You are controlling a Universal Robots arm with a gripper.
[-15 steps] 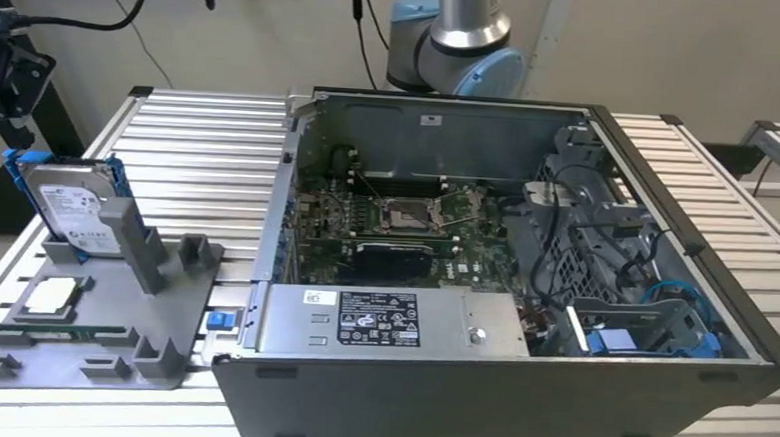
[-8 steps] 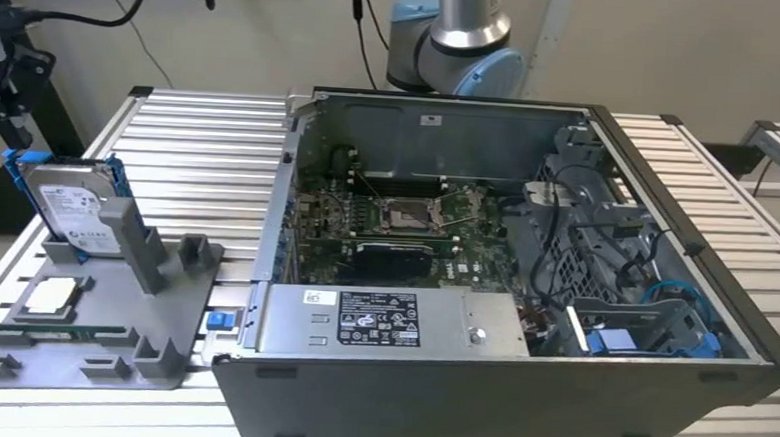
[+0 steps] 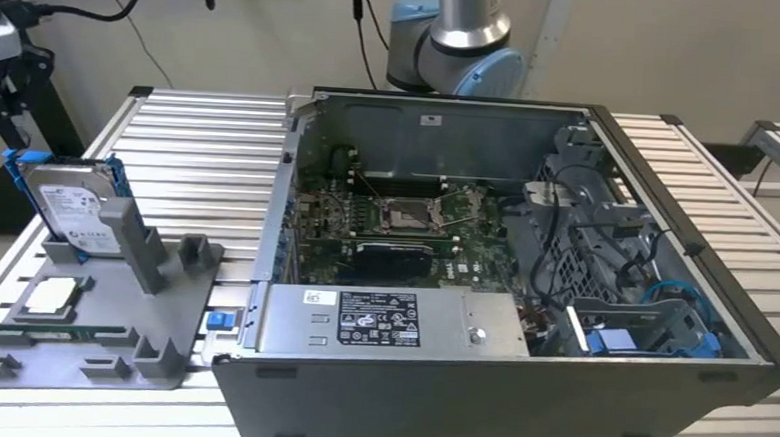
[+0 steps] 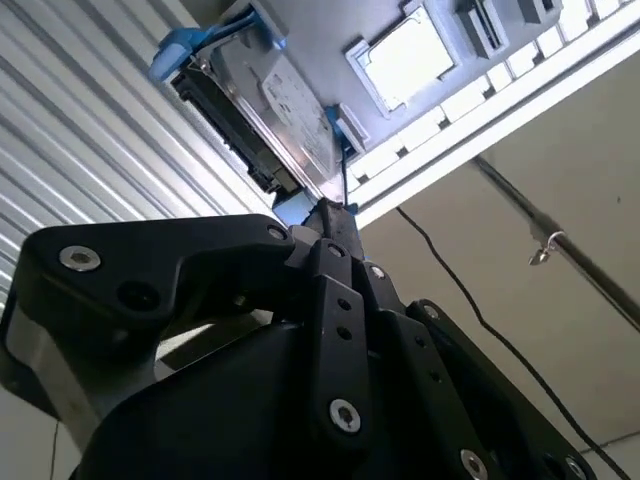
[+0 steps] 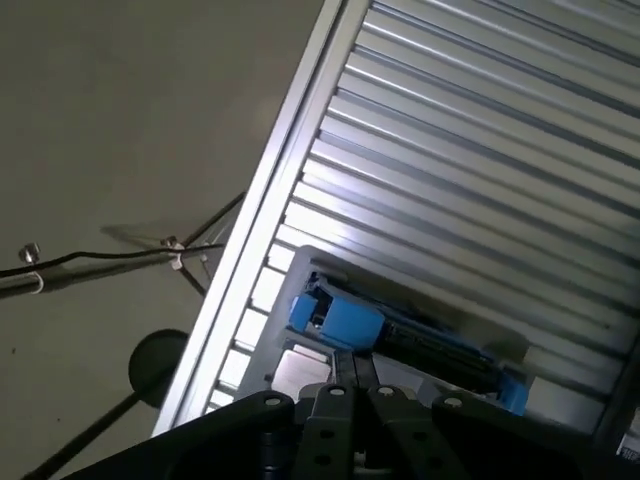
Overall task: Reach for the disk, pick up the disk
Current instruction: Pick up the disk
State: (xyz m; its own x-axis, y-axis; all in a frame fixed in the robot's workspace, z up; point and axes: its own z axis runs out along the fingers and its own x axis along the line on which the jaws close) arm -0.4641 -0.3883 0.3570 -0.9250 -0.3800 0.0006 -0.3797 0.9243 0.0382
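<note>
The disk [image 3: 70, 207] stands on edge in a grey holder [image 3: 158, 316] at the exterior view's left, its white label facing the camera and blue rails along its sides. My gripper [image 3: 2, 108] hangs just above and beyond the disk's upper corner, off the table's edge. In the second wrist view the gripper [image 4: 335, 215] points at the disk [image 4: 280, 110] near its blue rail, fingers drawn together and holding nothing. The first wrist view has the gripper [image 5: 355, 368] just short of the disk's blue end [image 5: 335, 318].
A small square silver chip [image 3: 54, 296] lies flat on the grey holder in front of the disk. An open computer case [image 3: 494, 284] with a labelled power-supply box [image 3: 384, 323] takes up the ribbed metal table's [image 3: 193, 158] middle. A black stand sits on the floor [image 5: 155, 365].
</note>
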